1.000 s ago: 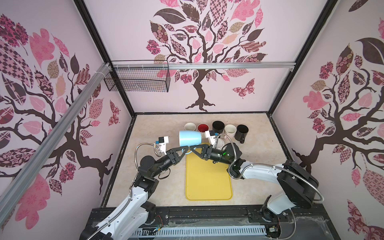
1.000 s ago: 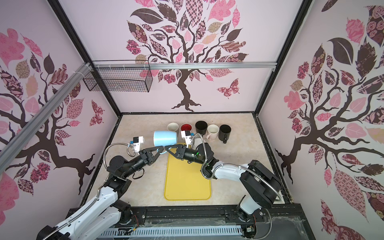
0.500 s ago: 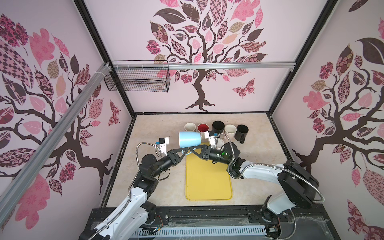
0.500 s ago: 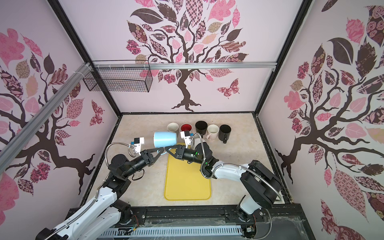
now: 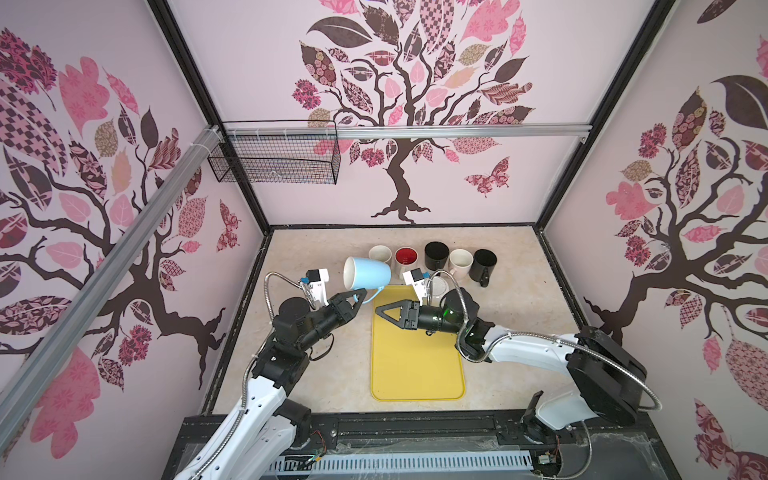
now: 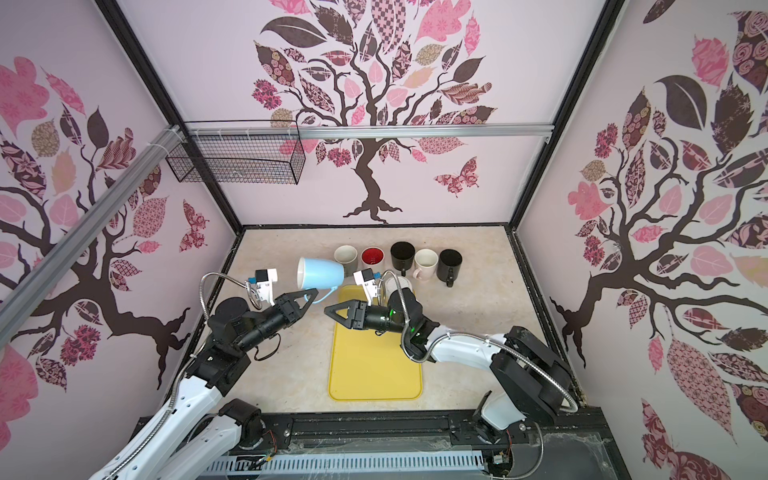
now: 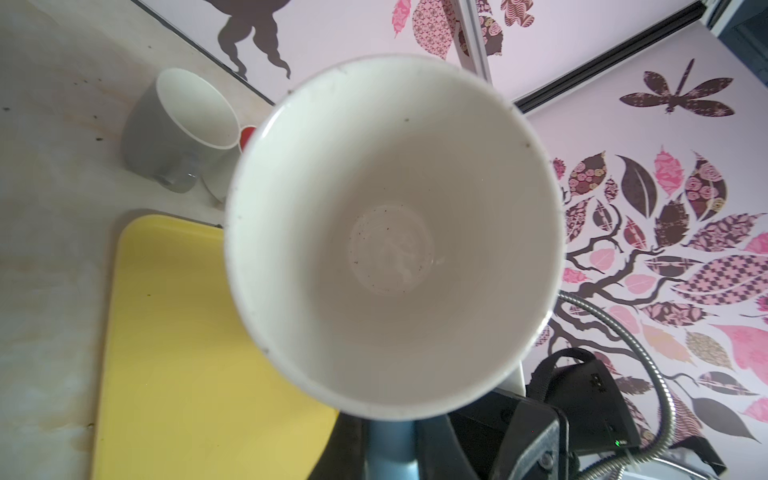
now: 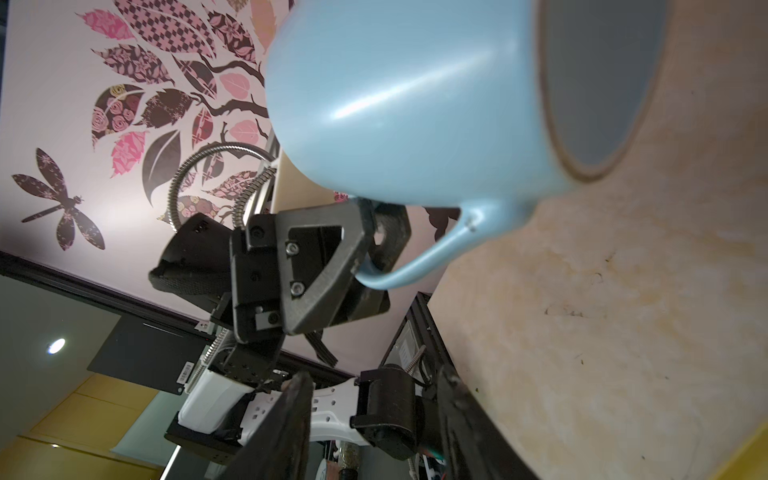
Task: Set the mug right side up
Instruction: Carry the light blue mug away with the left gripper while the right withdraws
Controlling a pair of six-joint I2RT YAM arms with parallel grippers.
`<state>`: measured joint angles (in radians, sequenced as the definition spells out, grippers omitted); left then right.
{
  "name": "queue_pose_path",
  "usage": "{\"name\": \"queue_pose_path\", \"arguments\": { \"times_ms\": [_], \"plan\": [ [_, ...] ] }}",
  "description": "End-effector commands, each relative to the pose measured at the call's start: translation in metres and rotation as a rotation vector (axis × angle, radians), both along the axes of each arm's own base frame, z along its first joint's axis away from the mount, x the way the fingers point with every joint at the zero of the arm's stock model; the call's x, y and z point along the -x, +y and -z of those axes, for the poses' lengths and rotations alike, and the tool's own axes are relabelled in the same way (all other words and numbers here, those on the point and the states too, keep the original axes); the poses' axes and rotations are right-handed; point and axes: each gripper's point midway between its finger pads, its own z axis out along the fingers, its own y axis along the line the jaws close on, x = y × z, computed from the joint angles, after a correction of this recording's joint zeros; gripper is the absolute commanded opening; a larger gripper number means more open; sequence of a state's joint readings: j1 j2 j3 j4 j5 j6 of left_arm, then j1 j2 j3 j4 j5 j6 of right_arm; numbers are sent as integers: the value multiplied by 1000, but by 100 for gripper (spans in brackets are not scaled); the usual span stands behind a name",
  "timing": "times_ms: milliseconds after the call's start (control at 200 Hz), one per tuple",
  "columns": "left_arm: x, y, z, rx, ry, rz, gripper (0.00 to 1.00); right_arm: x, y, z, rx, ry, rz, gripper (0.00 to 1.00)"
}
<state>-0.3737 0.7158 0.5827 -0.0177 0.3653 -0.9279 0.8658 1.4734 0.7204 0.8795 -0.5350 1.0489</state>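
The light blue mug [image 5: 368,272] [image 6: 320,272] hangs on its side above the table's far middle, its white mouth facing left. My left gripper [image 5: 365,294] [image 6: 316,293] is shut on the mug's handle [image 8: 415,266] from below. In the left wrist view I look straight into the mug's empty white inside [image 7: 395,237], and the left gripper [image 7: 388,451] clamps the blue handle. My right gripper [image 5: 376,311] [image 6: 326,309] [image 8: 374,428] stands open just right of the mug and a little lower, over the tray's far end, holding nothing.
A yellow tray [image 5: 415,374] [image 6: 374,374] lies mid-table. Behind it stands a row of upright mugs: grey [image 5: 379,253], red-lined [image 5: 406,256], black [image 5: 436,254], cream [image 5: 460,262], black [image 5: 484,264]. A white round object [image 5: 440,286] sits partly hidden behind my right wrist.
My right gripper has opened, let go of the mug and drawn slightly back. The left gripper has closed fully on the handle, and the mug's mouth now shows towards the left.
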Motion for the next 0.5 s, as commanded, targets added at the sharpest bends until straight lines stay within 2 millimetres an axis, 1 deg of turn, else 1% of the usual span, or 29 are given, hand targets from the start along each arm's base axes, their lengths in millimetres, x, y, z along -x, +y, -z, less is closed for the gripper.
{"name": "queue_pose_path", "arguments": {
  "times_ms": [0,95,210,310,365,415,495],
  "plan": [
    [1,15,-52,-107,-177,-66,0,3,-11,2,79,-65,-1,51],
    [0,23,-52,-190,-182,-94,0,-7,-23,15,172,-82,18,51],
    [-8,36,-45,-315,-150,-157,0,-22,-38,29,315,-137,61,51],
    [-19,49,-36,-430,-100,-215,0,-42,-53,41,488,-241,163,52],
    [-26,54,-31,-491,-71,-234,0,-54,-64,49,574,-267,233,52],
    [-33,56,-27,-531,-46,-243,0,-63,-74,55,632,-286,292,53],
    [-44,55,-22,-571,-23,-249,0,-72,-89,57,683,-296,380,53]
  ]
}}
